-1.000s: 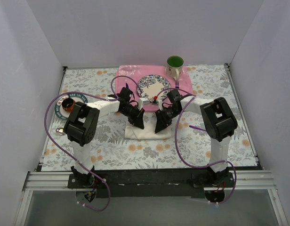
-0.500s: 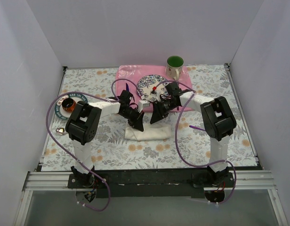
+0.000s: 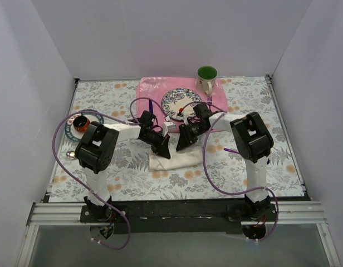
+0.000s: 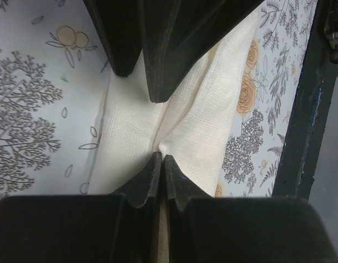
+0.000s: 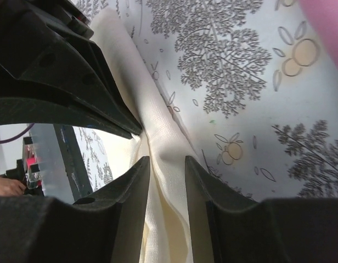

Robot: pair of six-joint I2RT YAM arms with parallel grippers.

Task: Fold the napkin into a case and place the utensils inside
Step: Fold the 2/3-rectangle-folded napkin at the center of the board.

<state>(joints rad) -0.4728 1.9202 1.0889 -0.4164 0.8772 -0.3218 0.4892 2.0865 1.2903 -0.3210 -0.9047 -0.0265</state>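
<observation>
I am watching the napkin (image 3: 175, 159), which is lying as a folded strip on the table just on the near side of the pink placemat (image 3: 153, 89), between the two arms. Its long axis is running left to right. Both grippers are meeting nose to nose over its middle, so neither arm is sitting nearer. The left gripper (image 4: 161, 159) is pinching tight on a raised ridge of the cloth. The right gripper (image 5: 168, 162) is standing partly closed, its fingers apart over the cloth. The ridge is running from one gripper to the other, and I am judging that the coming fold is turning on that line
</observation>
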